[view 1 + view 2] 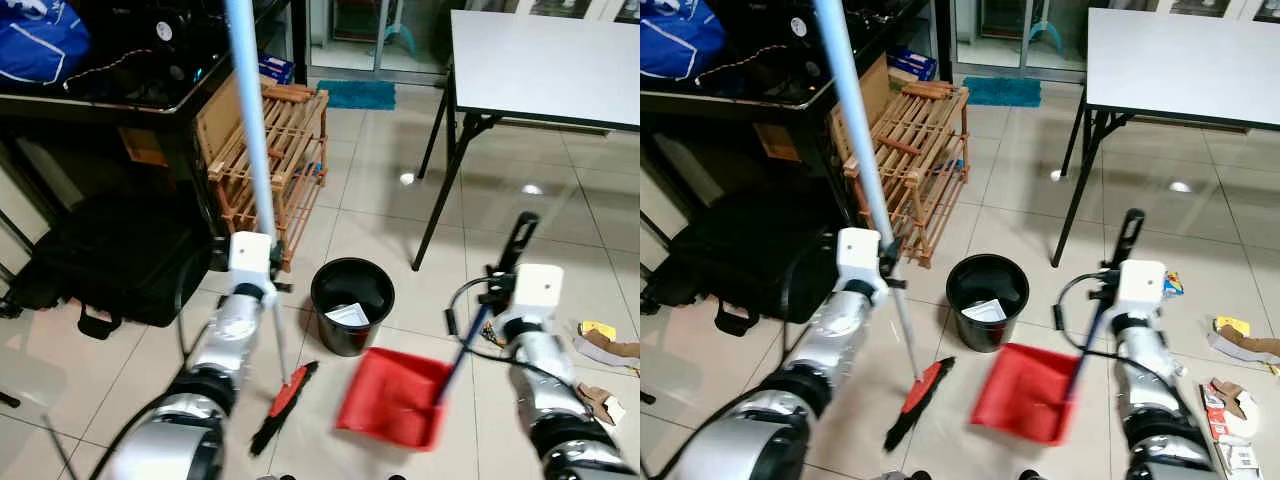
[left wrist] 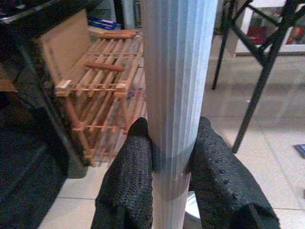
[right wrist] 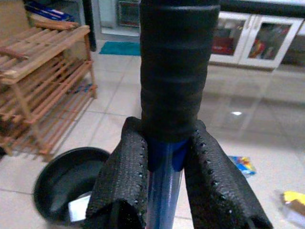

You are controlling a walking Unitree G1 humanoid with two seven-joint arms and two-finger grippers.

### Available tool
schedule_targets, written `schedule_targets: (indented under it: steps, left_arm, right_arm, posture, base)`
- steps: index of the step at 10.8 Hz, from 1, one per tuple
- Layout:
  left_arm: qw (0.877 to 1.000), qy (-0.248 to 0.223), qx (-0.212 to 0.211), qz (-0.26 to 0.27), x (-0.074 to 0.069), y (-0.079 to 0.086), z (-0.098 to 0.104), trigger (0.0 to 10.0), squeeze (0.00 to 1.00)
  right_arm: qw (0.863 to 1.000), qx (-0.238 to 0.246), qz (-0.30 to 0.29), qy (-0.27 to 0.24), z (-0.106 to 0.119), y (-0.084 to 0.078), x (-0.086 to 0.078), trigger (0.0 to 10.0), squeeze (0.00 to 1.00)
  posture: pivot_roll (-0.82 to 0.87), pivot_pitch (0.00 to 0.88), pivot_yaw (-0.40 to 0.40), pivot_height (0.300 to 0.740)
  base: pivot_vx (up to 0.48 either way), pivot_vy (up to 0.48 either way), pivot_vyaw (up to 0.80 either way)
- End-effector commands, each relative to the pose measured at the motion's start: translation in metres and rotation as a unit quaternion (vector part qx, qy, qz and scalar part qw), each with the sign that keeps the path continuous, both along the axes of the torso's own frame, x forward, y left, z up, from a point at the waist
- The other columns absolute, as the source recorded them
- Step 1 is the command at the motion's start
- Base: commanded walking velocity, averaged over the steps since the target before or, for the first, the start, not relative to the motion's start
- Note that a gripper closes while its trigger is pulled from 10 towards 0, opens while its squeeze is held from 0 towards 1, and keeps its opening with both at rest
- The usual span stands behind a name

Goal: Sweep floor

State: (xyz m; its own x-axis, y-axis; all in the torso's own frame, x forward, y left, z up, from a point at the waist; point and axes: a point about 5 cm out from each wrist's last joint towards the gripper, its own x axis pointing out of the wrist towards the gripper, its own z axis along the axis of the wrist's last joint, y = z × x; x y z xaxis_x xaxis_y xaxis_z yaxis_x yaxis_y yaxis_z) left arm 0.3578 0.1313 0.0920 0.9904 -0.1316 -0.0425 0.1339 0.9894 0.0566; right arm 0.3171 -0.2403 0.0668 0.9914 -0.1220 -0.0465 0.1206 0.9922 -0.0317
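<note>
Jaws of the left gripper (image 2: 171,162) are clamped on the pale broom handle (image 1: 250,120), one black finger pressed on each side of the ribbed shaft in the left wrist view. At the upper left of the left eye view a dark table (image 1: 120,100) carries a blue bag (image 1: 40,45), and below it a black bag (image 1: 120,260) sits on the tiled floor (image 1: 380,210). Just right of that stands a wooden slatted rack (image 1: 275,160). The handle slants from the top of the frame down through the gripper to the red-and-black broom head (image 1: 285,403), which rests on the floor at lower centre. Just beside it, toward the middle of the frame, stands a black bin (image 1: 352,303) with a scrap of white paper inside — and at its lower right side hangs a red dustpan (image 1: 393,397), tilted just off the tiles.

At the lower right the right gripper (image 3: 164,157) is closed on the dustpan's blue handle (image 1: 462,355), just under its black grip (image 3: 176,67). A white table (image 1: 545,65) on black legs fills the upper right, and litter (image 1: 600,345) — yellow, white and brown scraps — lies near the right edge.
</note>
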Motion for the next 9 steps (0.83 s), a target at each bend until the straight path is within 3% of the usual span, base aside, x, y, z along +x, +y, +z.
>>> schedule_targets:
  steps: [1,2,4,9]
  left_arm:
    - [1.0,-0.005,0.016,0.001,-0.001,0.009,0.0,10.0,0.0]
    - [0.999,0.003,0.028,0.033,-0.003,0.031,-0.003,10.0,0.0]
    - [0.998,0.001,0.029,0.059,-0.003,0.045,-0.001,10.0,0.0]
    - [0.997,-0.016,0.026,0.068,0.004,0.043,0.011,10.0,0.0]
  right_arm:
    - [1.0,0.006,-0.005,-0.017,0.003,-0.003,-0.002,10.0,0.0]
    - [1.0,0.004,0.0,-0.016,-0.001,-0.001,-0.006,10.0,0.0]
    - [1.0,0.002,0.001,-0.018,-0.001,-0.002,-0.006,10.0,0.0]
    - [0.999,-0.008,-0.003,-0.035,0.012,-0.011,0.0,10.0,0.0]
  posture:
    - [-0.01,0.051,0.078,0.74]
    - [-0.01,0.047,0.079,0.74]
    - [-0.01,0.043,0.08,0.74]
    - [-0.01,0.074,0.068,0.74]
  base:
    - [0.0,0.0,0.0]
    - [0.0,0.0,0.0]
    - [0.0,0.0,0.0]
    - [0.0,0.0,0.0]
